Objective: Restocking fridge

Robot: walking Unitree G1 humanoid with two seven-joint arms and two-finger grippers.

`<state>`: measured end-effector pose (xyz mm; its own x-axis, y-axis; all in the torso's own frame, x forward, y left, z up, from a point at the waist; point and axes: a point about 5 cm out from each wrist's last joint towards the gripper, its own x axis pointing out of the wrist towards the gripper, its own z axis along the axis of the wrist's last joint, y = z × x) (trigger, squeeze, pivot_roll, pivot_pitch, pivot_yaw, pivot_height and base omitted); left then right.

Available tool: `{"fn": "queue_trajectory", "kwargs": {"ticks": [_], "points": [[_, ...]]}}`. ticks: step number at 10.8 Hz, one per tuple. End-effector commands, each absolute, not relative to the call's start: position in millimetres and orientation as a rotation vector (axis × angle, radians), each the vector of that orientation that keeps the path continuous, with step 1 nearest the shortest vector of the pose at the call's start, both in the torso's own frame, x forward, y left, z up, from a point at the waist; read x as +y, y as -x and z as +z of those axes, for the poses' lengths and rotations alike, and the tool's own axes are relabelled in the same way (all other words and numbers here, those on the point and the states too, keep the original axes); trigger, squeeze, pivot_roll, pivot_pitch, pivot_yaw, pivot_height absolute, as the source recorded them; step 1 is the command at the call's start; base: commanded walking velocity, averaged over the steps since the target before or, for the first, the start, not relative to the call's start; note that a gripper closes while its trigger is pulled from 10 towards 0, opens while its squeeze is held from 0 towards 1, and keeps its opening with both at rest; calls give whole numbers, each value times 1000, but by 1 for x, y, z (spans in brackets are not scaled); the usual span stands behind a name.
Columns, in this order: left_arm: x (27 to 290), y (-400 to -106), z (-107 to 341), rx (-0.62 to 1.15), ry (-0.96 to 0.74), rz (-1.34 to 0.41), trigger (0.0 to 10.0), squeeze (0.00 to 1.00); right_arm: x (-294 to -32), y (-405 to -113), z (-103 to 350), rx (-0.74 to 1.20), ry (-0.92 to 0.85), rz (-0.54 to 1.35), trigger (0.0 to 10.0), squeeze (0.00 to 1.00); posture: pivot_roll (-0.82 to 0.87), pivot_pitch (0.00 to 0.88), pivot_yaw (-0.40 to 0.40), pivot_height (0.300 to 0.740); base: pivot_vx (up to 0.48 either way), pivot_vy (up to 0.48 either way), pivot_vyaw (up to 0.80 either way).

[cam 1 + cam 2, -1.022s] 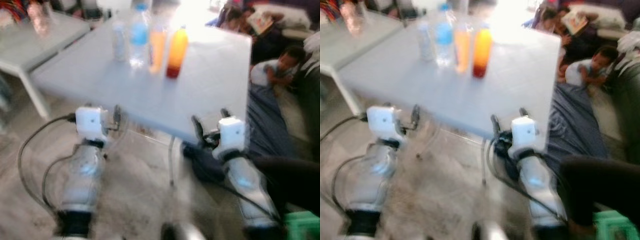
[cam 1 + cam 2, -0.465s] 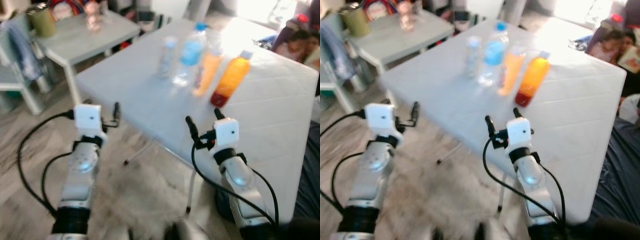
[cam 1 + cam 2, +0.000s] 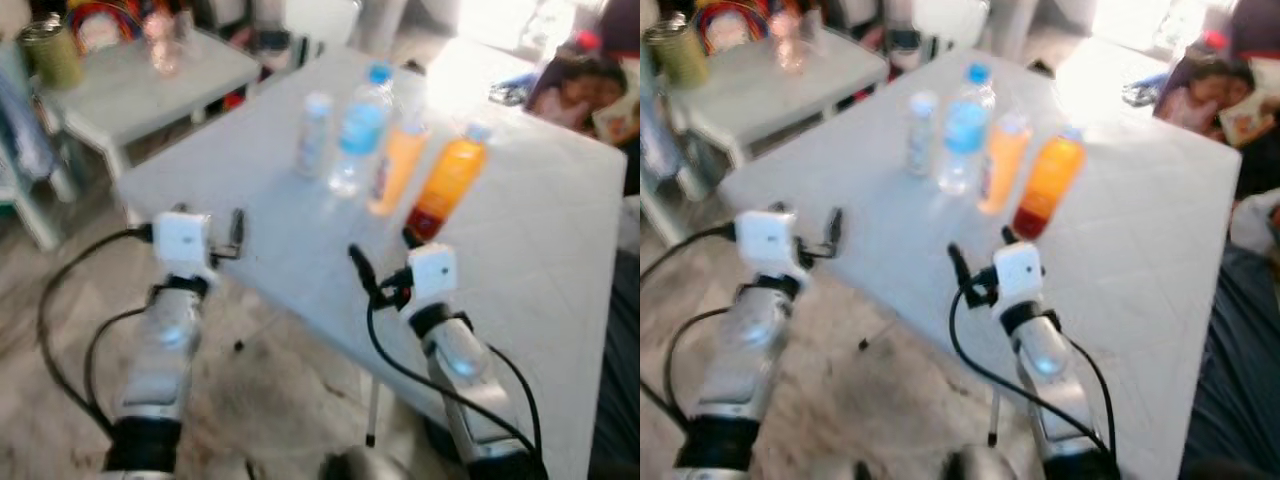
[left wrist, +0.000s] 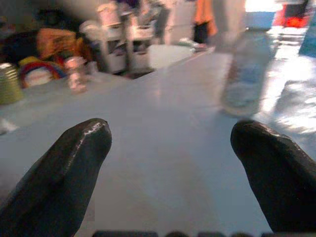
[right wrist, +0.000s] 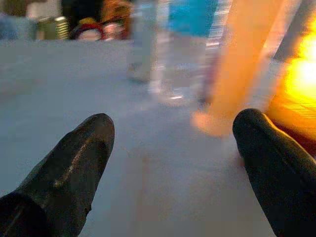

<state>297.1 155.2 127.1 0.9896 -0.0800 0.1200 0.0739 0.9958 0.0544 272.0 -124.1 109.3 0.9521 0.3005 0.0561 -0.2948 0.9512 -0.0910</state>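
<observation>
Four bottles stand in a row on the white table point(image 3: 540, 270): a small clear bottle point(image 3: 313, 135), a blue-labelled water bottle point(image 3: 362, 130), a pale orange juice bottle point(image 3: 398, 165) and an orange-and-red drink bottle point(image 3: 447, 185). My right gripper point(image 3: 385, 252) is open just short of the orange-and-red bottle, holding nothing. Its wrist view has the pale orange bottle point(image 5: 237, 74) and the water bottle point(image 5: 185, 44) ahead between the fingers. My left gripper point(image 3: 208, 217) is open over the table's near left edge, with the small clear bottle point(image 4: 245, 74) ahead of it.
A smaller grey side table point(image 3: 150, 80) stands at the far left with a green jar point(image 3: 50, 55) and other items on it. People point(image 3: 575, 85) sit with a book beyond the table's far right corner. Bare floor point(image 3: 290, 400) lies below the near edge.
The whole picture has shifted as I came closer to the table. Both grippers now reach over its near edge, and the right one is closer to the orange-and-red bottle.
</observation>
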Motion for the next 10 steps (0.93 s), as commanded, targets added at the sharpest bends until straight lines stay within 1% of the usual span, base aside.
{"fn": "queue_trajectory", "kwargs": {"ticks": [1, 4, 8, 9, 10], "points": [[143, -297, 128, -125, -33, -122, 10000, 0, -138, -274, 113, -83, 94, 253, 10000, 0, 35, 88, -73, 740, 334, 0, 0], [143, -297, 128, -130, -19, -115, 10000, 0, -139, -277, 116, -89, 83, 248, 10000, 0, 38, 88, -72, 740, 0, 0, 0], [146, -295, 127, -126, -25, -112, 10000, 0, -132, -276, 113, -85, 108, 258, 10000, 0, 41, 93, -69, 740, 0, 0, 0], [145, -296, 127, -125, -23, -115, 10000, 0, -133, -282, 122, -137, 213, 183, 10000, 0, 42, 93, -69, 740, 0, 0, 0], [144, -296, 127, -126, -23, -115, 10000, 0, -137, -285, 132, -184, 211, 132, 10000, 0, 41, 94, -69, 740, 0, 0, 0]]}}
